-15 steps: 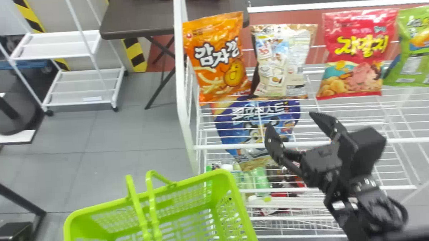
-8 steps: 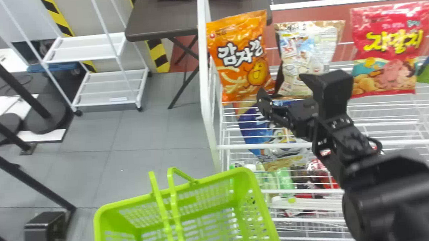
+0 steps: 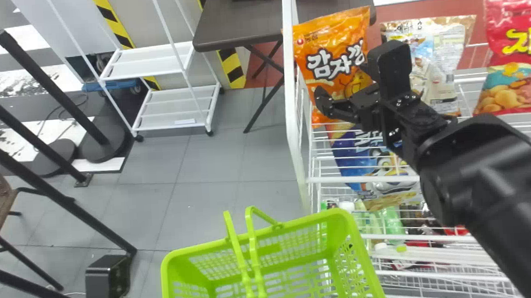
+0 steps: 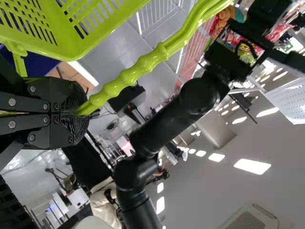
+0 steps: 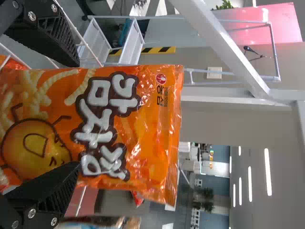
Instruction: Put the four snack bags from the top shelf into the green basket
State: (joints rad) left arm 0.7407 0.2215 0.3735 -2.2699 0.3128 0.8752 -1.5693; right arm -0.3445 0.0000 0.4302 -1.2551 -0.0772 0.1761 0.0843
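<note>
Snack bags stand upright on the top shelf [image 3: 364, 178]: orange bag [image 3: 324, 55] at the end, pale bag [image 3: 435, 65] beside it, then red bag [image 3: 525, 59]. Our right hand [image 3: 346, 75] is open, fingers spread around the orange bag; we cannot tell whether they touch it. Our left hand [image 4: 78, 112] grips the handles [image 4: 147, 62] of the green basket [image 3: 293, 225].

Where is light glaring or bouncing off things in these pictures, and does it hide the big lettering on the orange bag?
Left wrist view: ceiling lights washed out to white, glossy streaks on the green basket handles; right wrist view: small white glints on the orange bag, its big lettering still clear; head view: a soft sheen on the black right arm.
</note>
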